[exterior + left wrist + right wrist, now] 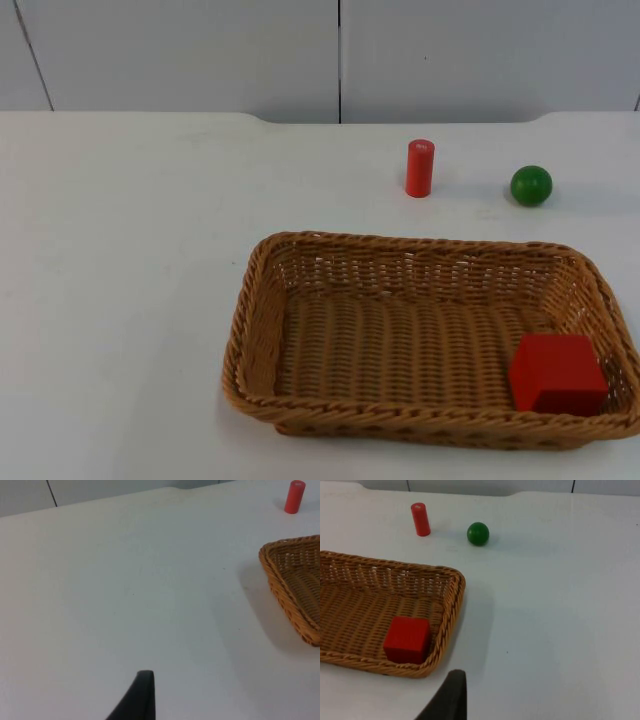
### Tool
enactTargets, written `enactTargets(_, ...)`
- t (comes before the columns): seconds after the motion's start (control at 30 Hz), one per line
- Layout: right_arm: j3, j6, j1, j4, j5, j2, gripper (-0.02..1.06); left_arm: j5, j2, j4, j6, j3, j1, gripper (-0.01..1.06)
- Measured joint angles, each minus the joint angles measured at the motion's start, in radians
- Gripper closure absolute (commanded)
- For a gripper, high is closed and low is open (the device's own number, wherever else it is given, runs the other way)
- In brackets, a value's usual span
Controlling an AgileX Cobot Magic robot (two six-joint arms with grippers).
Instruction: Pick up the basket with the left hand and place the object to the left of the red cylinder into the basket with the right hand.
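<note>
A brown wicker basket (400, 243) rests on the white table, near its front. In the basket's front right corner lies a red cube (556, 372). Behind the basket a red cylinder (419, 168) stands upright, with a green ball (531, 185) to its right. My left gripper (142, 700) hovers over bare table well to the left of the basket (280, 587), with the cylinder (294, 497) far beyond. My right gripper (451, 695) hangs over the table just right of the basket's rim (451, 615), close to the cube (407, 639). Farther off are the cylinder (420, 519) and the ball (478, 533).
The white table (120, 300) stretches wide and bare to the left of the basket. A grey partition wall (340, 50) closes off the back. Bare table surface also lies to the right of the basket (560, 630).
</note>
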State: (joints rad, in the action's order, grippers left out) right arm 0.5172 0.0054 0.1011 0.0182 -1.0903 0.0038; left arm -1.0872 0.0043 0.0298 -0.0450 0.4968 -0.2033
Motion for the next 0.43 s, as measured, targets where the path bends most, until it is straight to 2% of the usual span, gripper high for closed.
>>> enactTargets(0.2, 0.0, 0.0, -0.004, 0.0, 0.0, 0.0, -0.01, 0.0, 0.0, 0.0, 0.0, 0.0, 0.059, 0.0)
enactTargets(0.43, 0.0, 0.002, -0.004, 0.0, 0.0, 0.0, -0.01, 0.0, 0.0, -0.002, 0.0, 0.0, 0.194, 0.0)
